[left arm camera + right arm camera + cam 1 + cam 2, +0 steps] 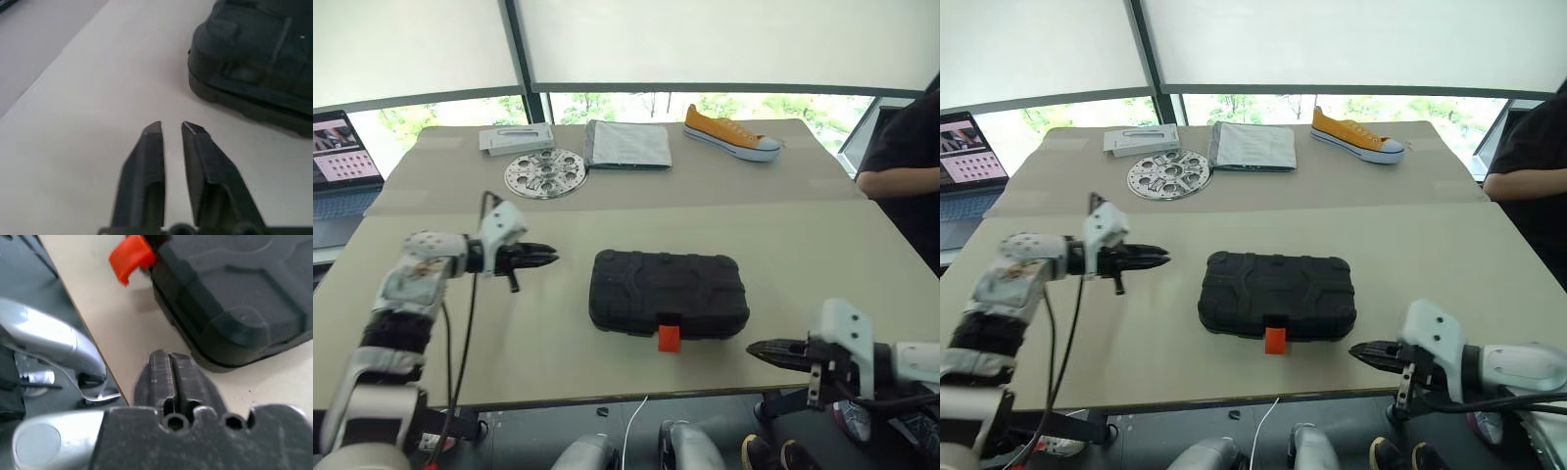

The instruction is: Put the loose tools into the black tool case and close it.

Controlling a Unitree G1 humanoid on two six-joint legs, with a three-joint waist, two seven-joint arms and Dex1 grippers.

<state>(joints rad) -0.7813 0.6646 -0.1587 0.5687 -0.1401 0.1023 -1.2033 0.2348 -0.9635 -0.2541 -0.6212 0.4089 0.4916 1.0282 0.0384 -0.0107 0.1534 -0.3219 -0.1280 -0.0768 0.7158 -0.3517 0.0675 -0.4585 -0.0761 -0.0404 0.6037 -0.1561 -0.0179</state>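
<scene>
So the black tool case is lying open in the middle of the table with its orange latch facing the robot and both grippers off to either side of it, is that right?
Not quite. The black tool case is closed, lid down, as the left eye view shows. The rest holds: its orange latch faces the robot, with the left gripper and right gripper off to either side, neither touching it.

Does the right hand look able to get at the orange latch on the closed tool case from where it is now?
Probably yes. The right hand, shut and holding nothing, sits near the table's front edge beside the tool case. The orange latch faces that edge, with only bare table between them.
</scene>
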